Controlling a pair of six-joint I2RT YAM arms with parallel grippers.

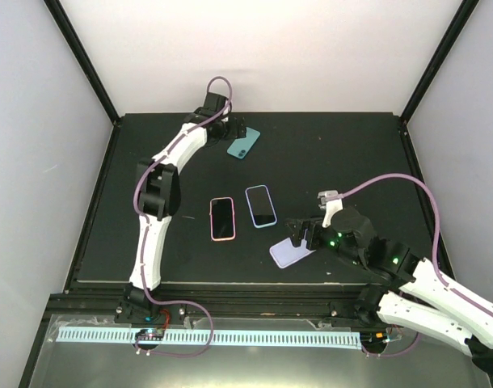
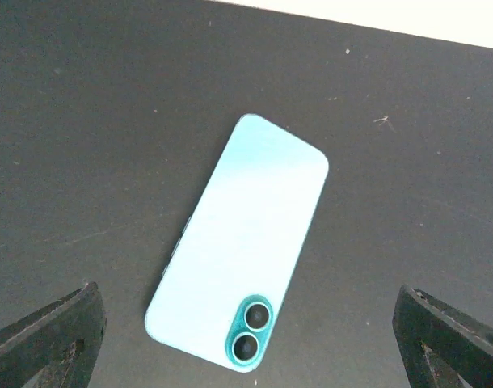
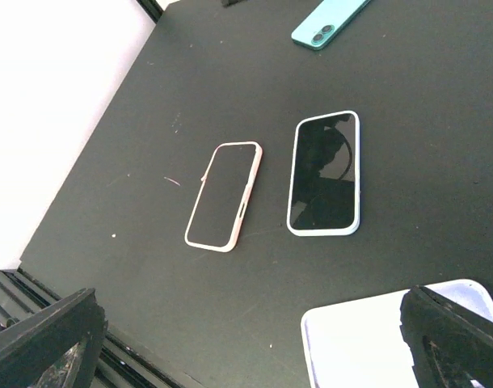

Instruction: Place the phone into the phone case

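Observation:
The phone [image 1: 244, 144] lies back-up at the far middle of the table, teal, its two dark lenses [image 2: 250, 331] toward my left gripper. My left gripper [image 1: 239, 131] hovers open just to the left of it. In the left wrist view its fingers [image 2: 44, 339] stand wide on either side of the phone's [image 2: 238, 234] lens end, not touching it. The pale lavender phone case [image 1: 291, 254] rests flat near the front right. My right gripper [image 1: 303, 236] is open over its far end. The case [image 3: 376, 343] shows at the bottom right of that wrist view, partly behind one finger [image 3: 457, 339].
A pink-rimmed phone [image 1: 222, 218] and a light blue-rimmed phone [image 1: 261, 206] lie screen-up side by side mid-table, between the two arms. The black table [image 1: 351, 162] is walled by white panels at the back and sides. The front rail runs along the near edge.

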